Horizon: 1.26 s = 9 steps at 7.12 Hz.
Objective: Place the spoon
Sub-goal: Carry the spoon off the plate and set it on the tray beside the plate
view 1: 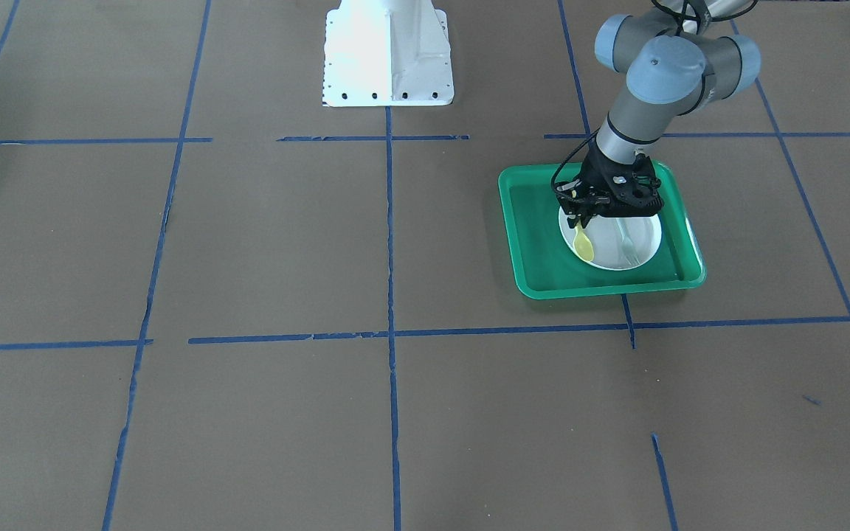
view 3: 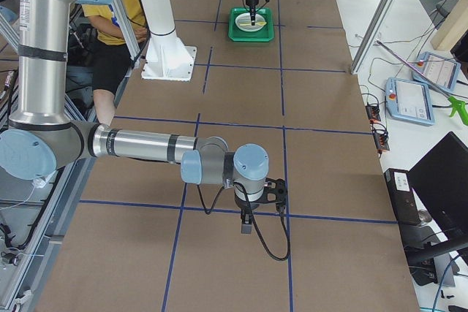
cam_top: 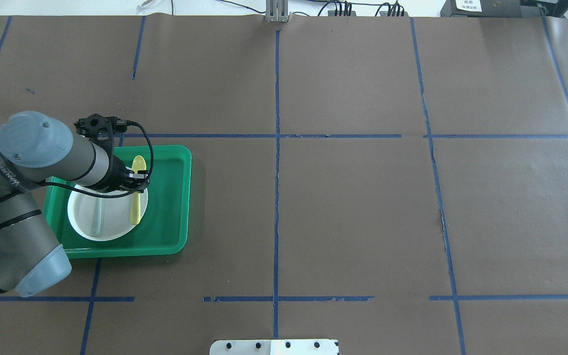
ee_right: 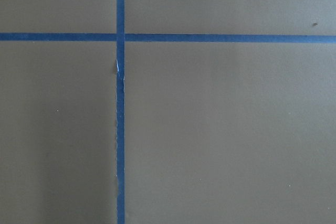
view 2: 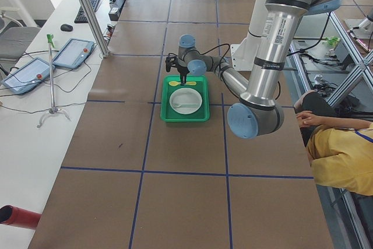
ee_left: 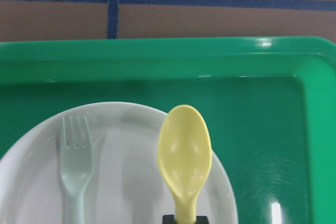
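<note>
The pale-yellow spoon (ee_left: 185, 153) is in my left gripper (ee_left: 184, 219), which is shut on its handle. The spoon's bowl points away from the robot, over the far rim of the white plate (ee_left: 126, 182). The plate lies in a green tray (ee_left: 262, 103) and holds a pale grey-green fork (ee_left: 73, 171). In the overhead view the spoon (cam_top: 138, 165) passes through the left gripper (cam_top: 135, 186) above the plate's (cam_top: 84, 217) right side. My right gripper (view 3: 248, 218) hangs over bare table far from the tray; I cannot tell whether it is open or shut.
The green tray (cam_top: 175, 197) sits on the robot's left side of the brown table, which is marked with blue tape lines. The white robot base (view 1: 388, 51) stands at the table's middle edge. A person in yellow (view 2: 344, 150) sits beside the table.
</note>
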Available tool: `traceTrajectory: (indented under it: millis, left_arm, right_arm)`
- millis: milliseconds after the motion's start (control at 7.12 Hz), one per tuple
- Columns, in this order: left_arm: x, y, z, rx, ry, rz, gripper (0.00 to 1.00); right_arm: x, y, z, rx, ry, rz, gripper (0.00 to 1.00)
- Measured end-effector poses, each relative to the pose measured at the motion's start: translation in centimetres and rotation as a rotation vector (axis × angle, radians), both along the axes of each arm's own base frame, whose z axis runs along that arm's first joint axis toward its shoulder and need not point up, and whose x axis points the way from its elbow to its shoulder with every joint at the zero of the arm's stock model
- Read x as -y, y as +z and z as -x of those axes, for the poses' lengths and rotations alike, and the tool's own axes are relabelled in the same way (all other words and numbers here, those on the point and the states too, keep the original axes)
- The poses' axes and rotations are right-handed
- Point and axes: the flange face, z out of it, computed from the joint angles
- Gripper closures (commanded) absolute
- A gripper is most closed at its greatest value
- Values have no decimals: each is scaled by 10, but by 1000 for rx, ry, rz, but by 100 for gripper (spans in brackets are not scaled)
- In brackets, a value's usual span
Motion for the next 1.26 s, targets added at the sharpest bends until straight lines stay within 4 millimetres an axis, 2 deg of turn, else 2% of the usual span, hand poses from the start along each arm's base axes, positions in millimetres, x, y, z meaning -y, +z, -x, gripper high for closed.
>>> traceTrajectory:
  millis: [140,281,421,702,842,982,1123,1263]
  left_arm:
    - [0,2,-13,7,1,20,78]
    - [-3,6,-22,13,7,30,11]
    - [-6,7,-26,17,10,29,0]
    - [-7,-1,-21,9,-2,10,0]
    - [-4,-10,-8,-4,-11,-6,0]
    - [12,-16,21,-4,-23,-48,0]
    - [34,-9,66,29,-6,-105,0]
    - [52,12,124,73,45,-159,0]
  right_arm:
    - [0,0,0,0,0,0,0]
    - [0,0,0,0,0,0,0]
    - [0,0,0,0,0,0,0]
    - [0,0,0,0,0,0,0]
    - [0,0,0,0,0,0,0]
    - [0,0,0,0,0,0,0]
    - [0,0,0,0,0,0,0]
    - [0,0,0,0,0,0,0]
